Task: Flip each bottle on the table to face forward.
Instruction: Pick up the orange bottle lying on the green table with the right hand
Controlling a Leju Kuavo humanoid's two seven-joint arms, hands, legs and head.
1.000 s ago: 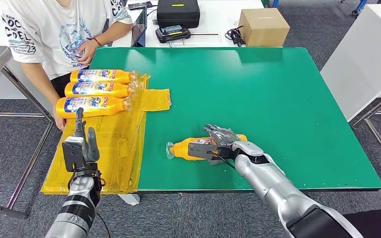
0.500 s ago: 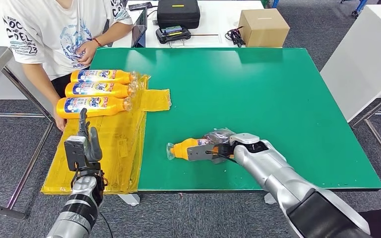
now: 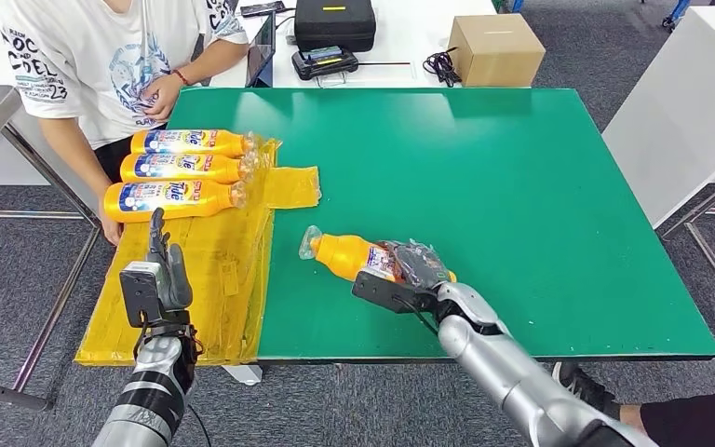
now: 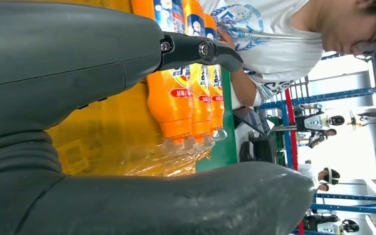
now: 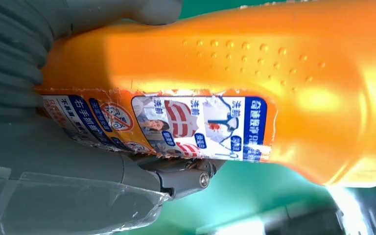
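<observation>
My right hand (image 3: 408, 277) grips an orange bottle (image 3: 349, 254) near the front of the green table (image 3: 484, 168); the bottle is tilted, its clear cap end toward the left. In the right wrist view the orange bottle (image 5: 254, 83) shows its back label, with my thumb (image 5: 142, 10) and fingers (image 5: 176, 178) wrapped round it. Three orange bottles (image 3: 182, 170) lie side by side on yellow plastic sheeting (image 3: 205, 270) at the left, blue labels up. My left hand (image 3: 155, 279) stands open above the sheeting's front part, holding nothing. The left wrist view looks along the three bottles (image 4: 186, 93).
A person in a white printed T-shirt (image 3: 102, 56) stands at the table's far left corner, one hand at the belly, the other down by the sheeting's left edge. Behind the table are a black case (image 3: 333, 26), a small device (image 3: 324, 63) and a cardboard box (image 3: 495, 48). A white cabinet (image 3: 689, 102) stands to the right.
My right hand has closed round the bottle, lifted its base end and turned it; the cap now points forward and left. The left hand has barely moved.
</observation>
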